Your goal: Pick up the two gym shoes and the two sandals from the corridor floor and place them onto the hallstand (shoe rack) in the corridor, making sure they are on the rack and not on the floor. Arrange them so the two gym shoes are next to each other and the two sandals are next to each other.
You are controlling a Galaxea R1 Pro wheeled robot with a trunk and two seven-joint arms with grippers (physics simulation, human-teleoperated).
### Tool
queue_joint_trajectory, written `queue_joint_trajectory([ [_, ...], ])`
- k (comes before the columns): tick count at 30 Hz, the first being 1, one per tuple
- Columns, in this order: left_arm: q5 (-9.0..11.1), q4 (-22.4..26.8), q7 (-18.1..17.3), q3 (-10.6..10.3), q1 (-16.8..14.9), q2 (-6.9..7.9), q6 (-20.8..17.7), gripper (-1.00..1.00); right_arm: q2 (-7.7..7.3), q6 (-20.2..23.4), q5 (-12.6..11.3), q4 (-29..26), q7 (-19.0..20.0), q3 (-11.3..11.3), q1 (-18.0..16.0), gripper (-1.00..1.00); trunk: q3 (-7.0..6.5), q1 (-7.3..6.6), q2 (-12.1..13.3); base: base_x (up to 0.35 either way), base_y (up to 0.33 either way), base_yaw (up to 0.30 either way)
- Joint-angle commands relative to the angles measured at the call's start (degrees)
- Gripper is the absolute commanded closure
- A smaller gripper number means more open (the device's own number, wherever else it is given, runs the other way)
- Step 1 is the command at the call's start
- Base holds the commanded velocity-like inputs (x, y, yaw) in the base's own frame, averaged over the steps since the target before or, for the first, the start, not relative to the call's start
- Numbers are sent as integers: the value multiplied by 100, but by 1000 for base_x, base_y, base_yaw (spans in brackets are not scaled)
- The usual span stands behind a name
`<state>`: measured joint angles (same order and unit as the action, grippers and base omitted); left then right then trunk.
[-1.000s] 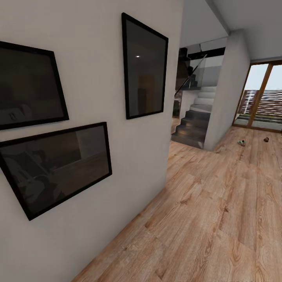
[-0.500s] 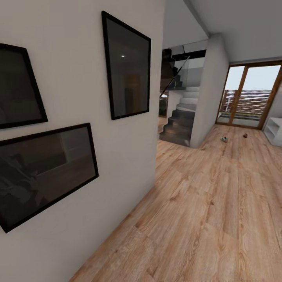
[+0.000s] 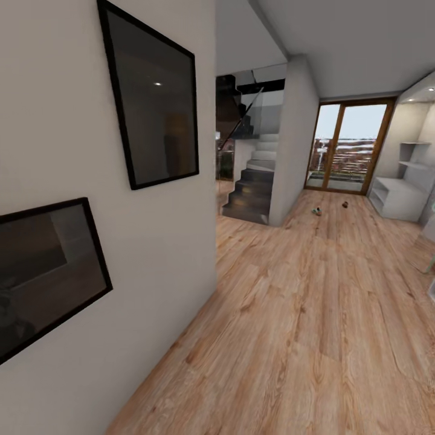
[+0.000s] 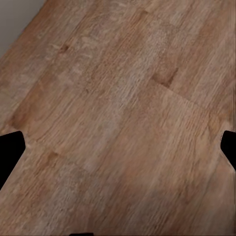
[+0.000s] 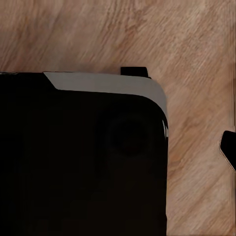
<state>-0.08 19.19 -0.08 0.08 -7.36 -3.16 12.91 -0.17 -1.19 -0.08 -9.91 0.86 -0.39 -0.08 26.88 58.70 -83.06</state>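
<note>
Two small shoes: they lie far down the corridor floor [image 3: 314, 314], well apart from both grippers; a pale one [image 3: 316, 211], seemingly a gym shoe, and a darker one [image 3: 345, 205], seemingly a sandal, are too small to tell for sure.
Shoe spacing: the pale one and the dark one lie apart from each other, in front of the glazed door [image 3: 347, 148] at the corridor's end.
Hallstand: the light grey unit [image 3: 402, 196] stands at the right side of the corridor, near the shoes, with a low bench base and staggered shelves on the wall above it.
Corridor floor: warm brown wood-grain planks run from beneath the arms to the far door; the left wrist view looks straight down on them [image 4: 123, 113].
Left gripper: only dark fingertips [image 4: 11, 150] show at the two sides of the left wrist view, set wide apart with bare planks between them, holding nothing.
Right gripper: one dark fingertip [image 5: 228, 147] shows at the edge of the right wrist view; a large black body with a grey rim [image 5: 83, 157] covers most of the rest, so I cannot tell how its jaws stand.
Staircase: dark steps [image 3: 251, 193] rise beyond the near wall's corner.
Near wall: a white wall [image 3: 163, 241] carries black-framed pictures [image 3: 154, 99].
</note>
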Motion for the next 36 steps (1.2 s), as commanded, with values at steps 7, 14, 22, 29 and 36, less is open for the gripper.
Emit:
queue_joint_trajectory([
  [7, -1, -3, -1, 1, -3, 0, 18, -100, 0, -13, -1, 1, 10, -5, -1, -100, 5, 3, -2, 286, -204, -220],
  [14, -1, -3, -1, 1, -3, 0, 18, -100, 0, -13, -1, -1, 10, -4, -1, -100, 5, 3, -2, 237, -262, -216],
  [22, -9, -3, 7, 1, -3, 9, 18, -100, 0, -13, -1, 2, 10, -5, -1, -100, 5, 3, -2, 267, -235, -215],
  [29, -10, -3, 8, 1, -3, 15, 18, -100, 0, -13, -1, -1, 8, -3, -1, -100, 5, 3, -2, 298, -194, -215],
  [36, -10, -3, 8, 1, -3, 17, 18, -100, 0, -11, -1, 3, 10, -5, -1, -100, 5, 3, -2, 308, -173, -215],
])
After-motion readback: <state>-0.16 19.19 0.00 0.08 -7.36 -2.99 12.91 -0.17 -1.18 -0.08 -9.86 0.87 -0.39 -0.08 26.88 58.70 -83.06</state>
